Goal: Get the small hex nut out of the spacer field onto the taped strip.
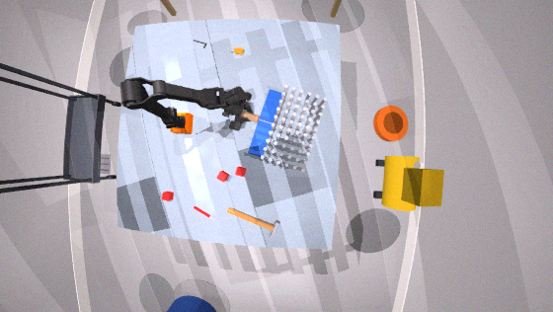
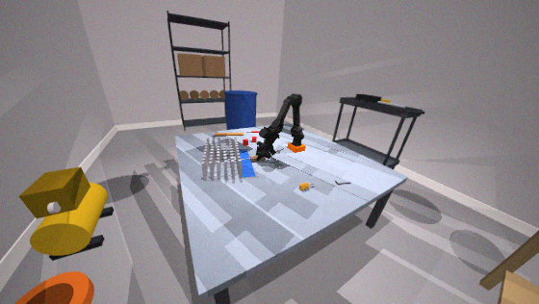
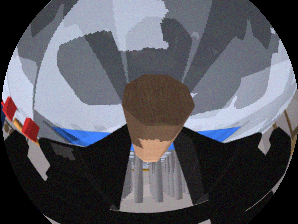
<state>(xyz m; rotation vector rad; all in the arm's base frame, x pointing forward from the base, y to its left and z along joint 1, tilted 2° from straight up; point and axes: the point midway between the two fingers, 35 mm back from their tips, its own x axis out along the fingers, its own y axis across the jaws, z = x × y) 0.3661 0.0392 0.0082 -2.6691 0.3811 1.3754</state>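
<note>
My gripper is shut on a wooden-handled tool. Its thin metal shaft reaches over the blue taped strip toward the field; where its tip lies cannot be told. The grey spacers stand in rows beyond the strip, upright as far as can be seen. A small yellowish spot shows low among them in the wrist view; I cannot tell whether it is the nut. No nut is clearly visible on the strip.
A hammer, a red stick-like tool and red cubes lie on one side of the table. A black bent key and a small orange object lie on the other.
</note>
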